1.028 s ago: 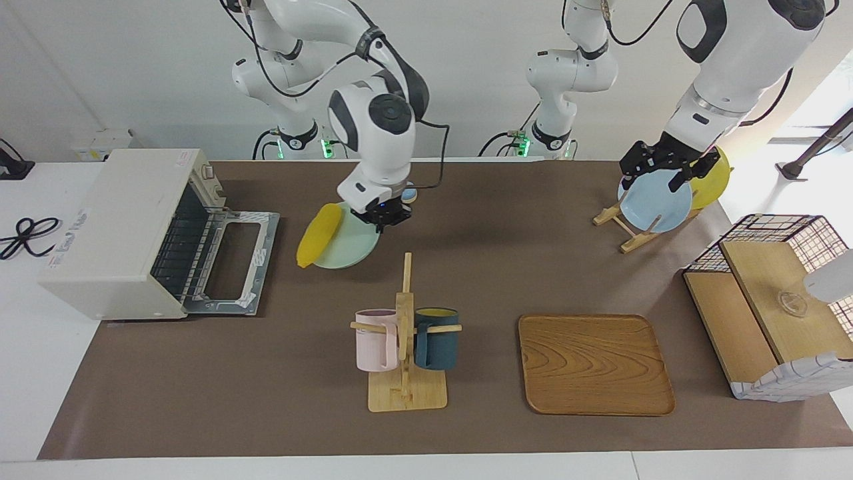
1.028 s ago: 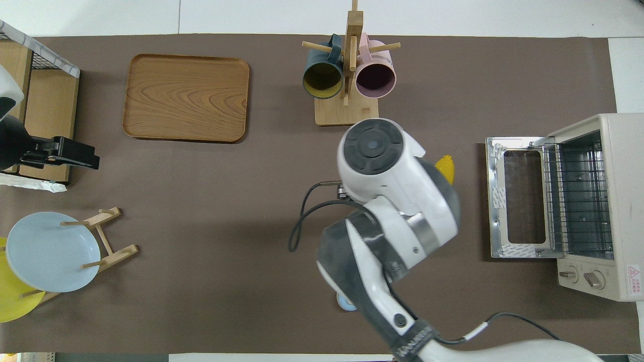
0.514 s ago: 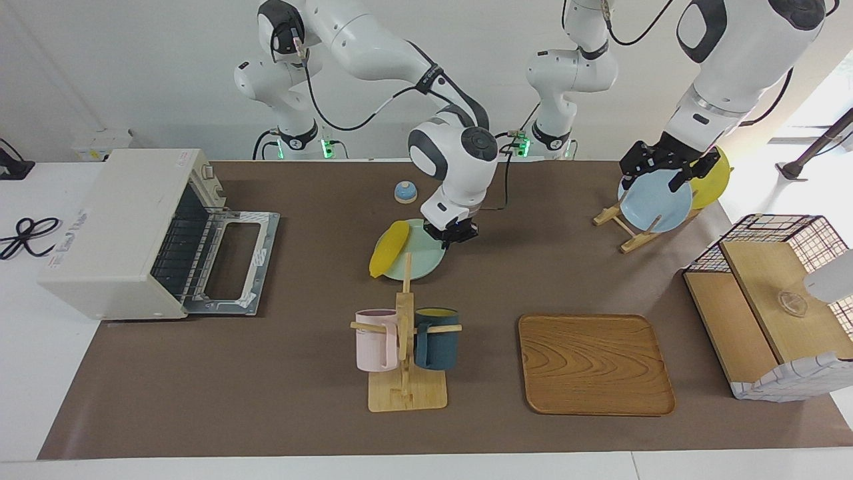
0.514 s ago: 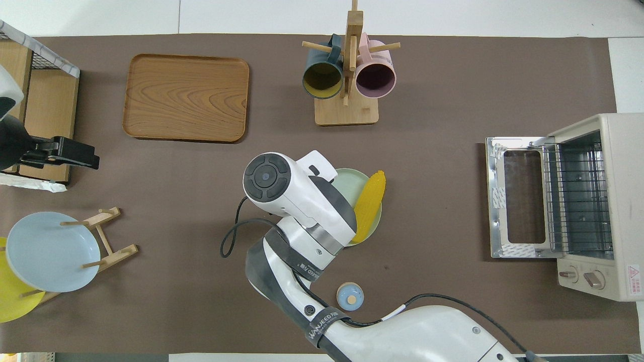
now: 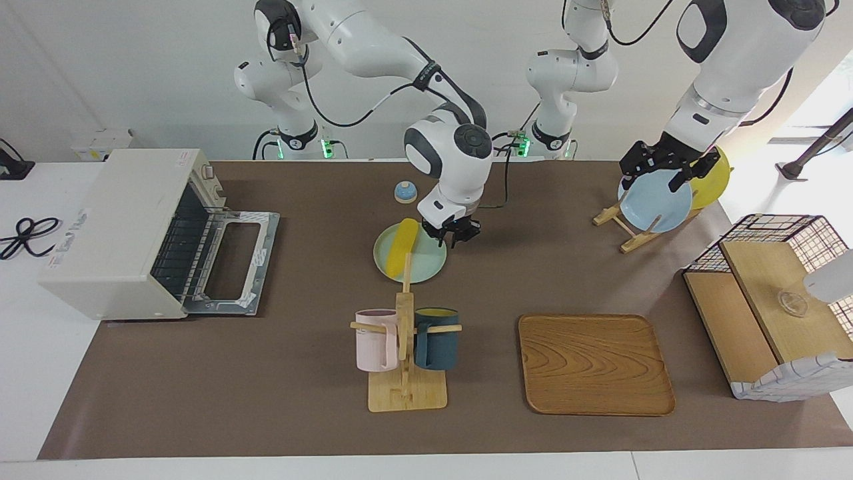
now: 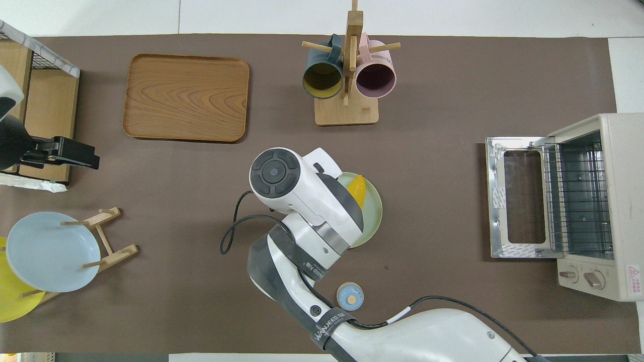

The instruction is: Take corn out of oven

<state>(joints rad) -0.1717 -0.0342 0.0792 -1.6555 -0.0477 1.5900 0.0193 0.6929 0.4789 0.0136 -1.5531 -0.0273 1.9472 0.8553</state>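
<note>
— Facing view first. What stands at the right arm's end of the table?
— The oven (image 5: 120, 227). Its door (image 5: 233, 260) lies open and flat.
— Where is the corn (image 5: 402, 248)?
— Out of the oven. It lies on a green plate (image 5: 426, 263) in the middle of the table.
— And the right gripper (image 5: 455, 235)?
— It hangs just over the plate's edge, beside the corn. It is partly open and spreading wider.
— And the left gripper (image 5: 654, 171)?
— It waits up in the air by the blue plate (image 5: 656, 203), spread wide, holding nothing.
</note>
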